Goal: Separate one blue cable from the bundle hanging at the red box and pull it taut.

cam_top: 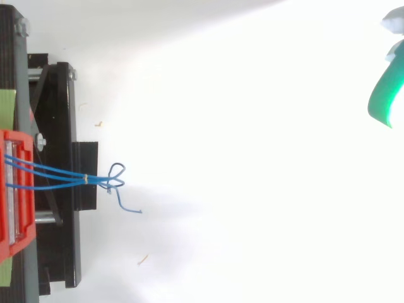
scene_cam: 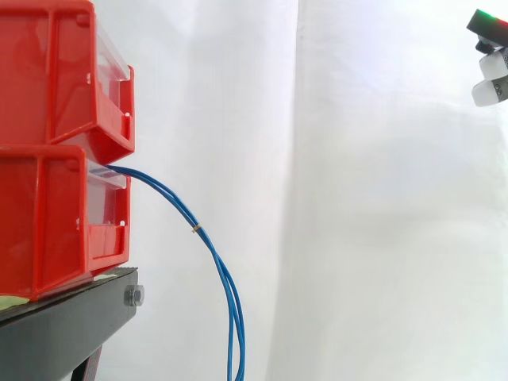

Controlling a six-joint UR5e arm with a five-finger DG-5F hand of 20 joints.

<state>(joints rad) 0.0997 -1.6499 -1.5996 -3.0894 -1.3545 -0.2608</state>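
The bundle of blue cables (scene_cam: 211, 250) comes out of the lower red bin (scene_cam: 55, 222) and hangs down past the black stand (scene_cam: 71, 317), bound by a small tie (scene_cam: 196, 229) (its loose ends curl in the top view). The hand (scene_cam: 490, 87) is well apart at the upper right edge; whether it is spread or closed cannot be told.

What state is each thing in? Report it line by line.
Blue cable bundle: hanging slack from the lower red bin, banded together, none separated.
Upper red bin: stacked on the lower one.
Black stand: carrying both bins.
Hand: raised, well apart from the bundle.
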